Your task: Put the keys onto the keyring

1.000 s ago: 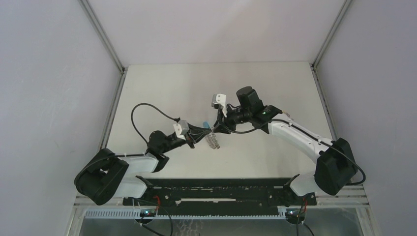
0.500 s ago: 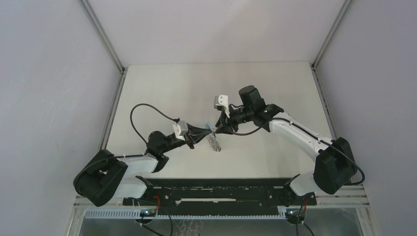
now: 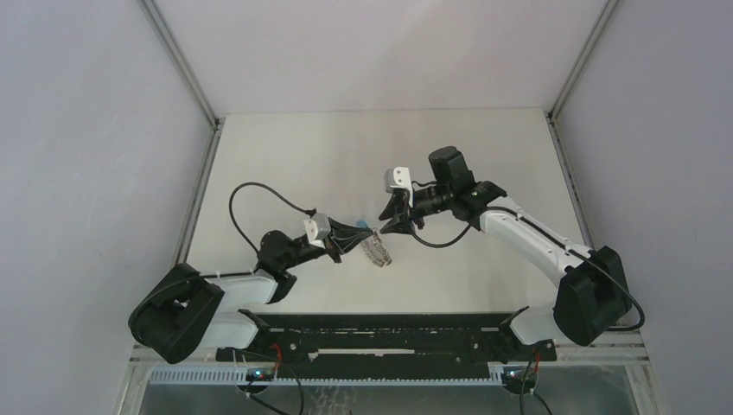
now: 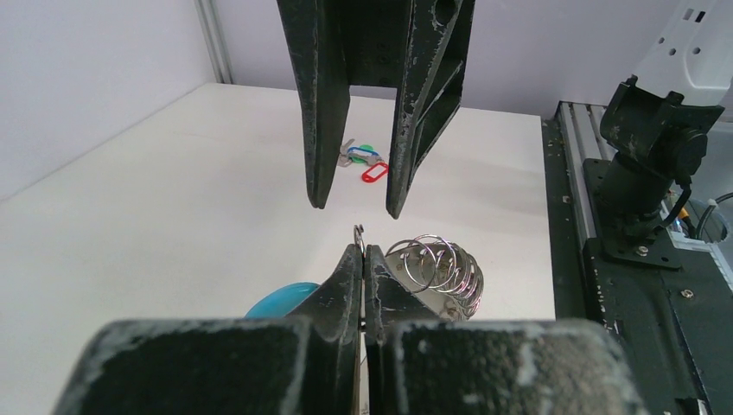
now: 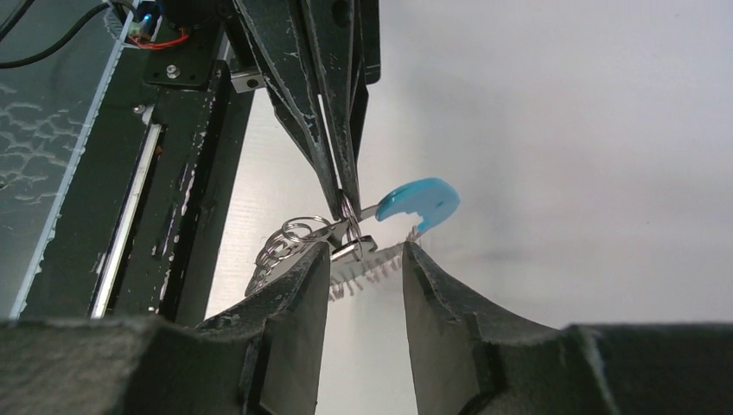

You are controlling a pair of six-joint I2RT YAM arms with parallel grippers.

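**Left gripper** (image 4: 363, 258): the jaws were fully closed, pinching a thin wire loop of the keyring (image 4: 436, 266) at their tips. The keyring was a bunch of silvery rings with a light-blue tag (image 5: 422, 201), and it was held above the surface (image 4: 156, 225). In the left wrist view the rings sat at 3 o'clock of the tips and the tag at 8 o'clock. In the top view the keyring was near the middle of the surface, slightly toward 6 o'clock.

**Right gripper** (image 4: 355, 207): the jaws were partly open and gripped nothing. They faced the left jaws tip to tip, at 12 o'clock of them in the left wrist view, near but apart. In the right wrist view the pinched loop lay just beyond the gap, close to one jaw. Whether it touched that jaw could not be determined.

**Keys** (image 4: 365, 162): small red, green and blue pieces lay together on the surface. They were at 12 o'clock beyond both grippers in the left wrist view, well apart from the keyring.
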